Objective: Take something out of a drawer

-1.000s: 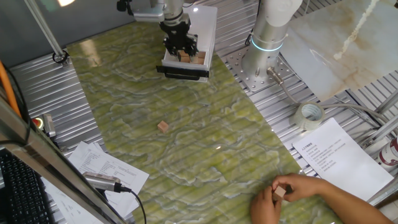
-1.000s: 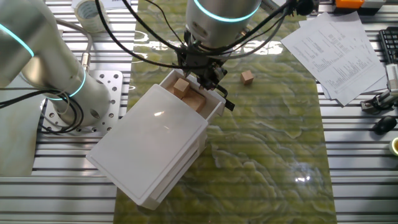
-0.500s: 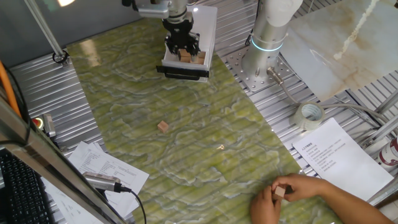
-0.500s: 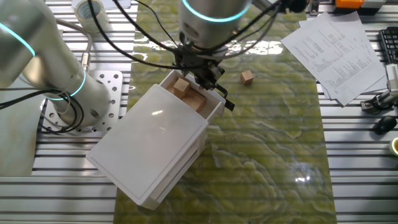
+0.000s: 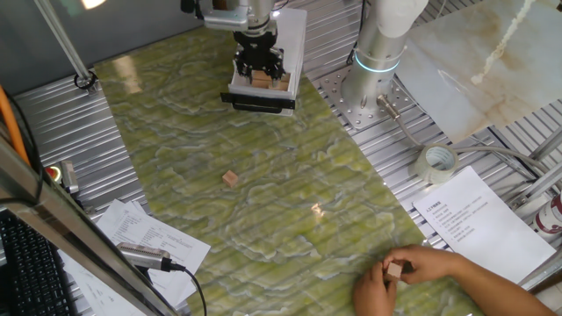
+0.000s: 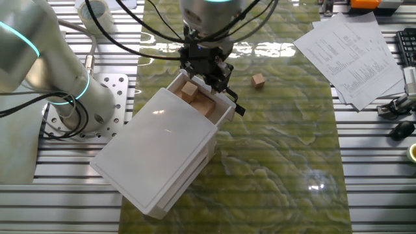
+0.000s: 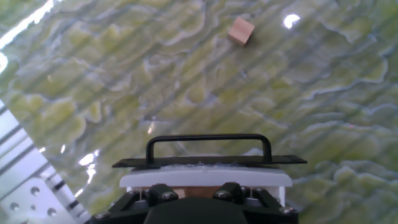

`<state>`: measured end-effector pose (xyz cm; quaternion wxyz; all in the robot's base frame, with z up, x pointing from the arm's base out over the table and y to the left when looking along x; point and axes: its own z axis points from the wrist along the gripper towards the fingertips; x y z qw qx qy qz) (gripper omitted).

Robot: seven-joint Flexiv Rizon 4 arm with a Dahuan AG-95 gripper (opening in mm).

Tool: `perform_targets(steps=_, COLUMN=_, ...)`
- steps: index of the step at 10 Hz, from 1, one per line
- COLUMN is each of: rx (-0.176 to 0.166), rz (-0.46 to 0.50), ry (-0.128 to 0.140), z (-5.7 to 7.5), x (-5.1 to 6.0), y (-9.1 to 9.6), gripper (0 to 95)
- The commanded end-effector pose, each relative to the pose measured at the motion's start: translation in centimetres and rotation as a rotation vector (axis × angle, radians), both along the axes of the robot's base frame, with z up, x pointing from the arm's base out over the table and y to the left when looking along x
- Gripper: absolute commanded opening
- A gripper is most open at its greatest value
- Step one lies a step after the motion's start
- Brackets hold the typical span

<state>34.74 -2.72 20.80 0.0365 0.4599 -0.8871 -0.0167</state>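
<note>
The white box (image 6: 156, 156) lies on the green mat with its drawer (image 6: 221, 109) pulled out, the black bar handle (image 7: 208, 144) facing forward. Two tan wooden blocks (image 6: 189, 91) (image 6: 205, 104) lie in the drawer, and both also show in one fixed view (image 5: 261, 79). My gripper (image 6: 211, 67) hangs just above the drawer's inside, over the blocks. In the hand view only the finger bases (image 7: 163, 194) show, with a strip of tan wood (image 7: 196, 191) between them. Whether the jaws grip a block is hidden.
Another tan block (image 5: 230, 178) lies loose on the mat in front of the drawer (image 7: 240, 30). A person's hand (image 5: 413, 272) holds a further block at the near edge. Papers (image 5: 479, 219), a tape roll (image 5: 437, 163) and the arm's base (image 5: 373, 88) stand beside the mat.
The gripper has opened a little above the drawer over the last second. The two blocks in the drawer and the loose block on the mat have not moved.
</note>
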Motion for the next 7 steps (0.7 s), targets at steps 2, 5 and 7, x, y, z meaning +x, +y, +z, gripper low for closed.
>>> perform_targets(steps=2, rx=0.01, rz=0.028, ry=-0.018, z=-1.17, x=0.19, y=0.55, gripper=57.0)
perform_targets(steps=5, rx=0.012, rz=0.048, ry=-0.017, z=-1.09, x=0.17, y=0.19, gripper=57.0)
perform_targets(steps=7, rx=0.005, rz=0.036, ry=-0.015, z=-0.53, x=0.18, y=0.35, gripper=57.0)
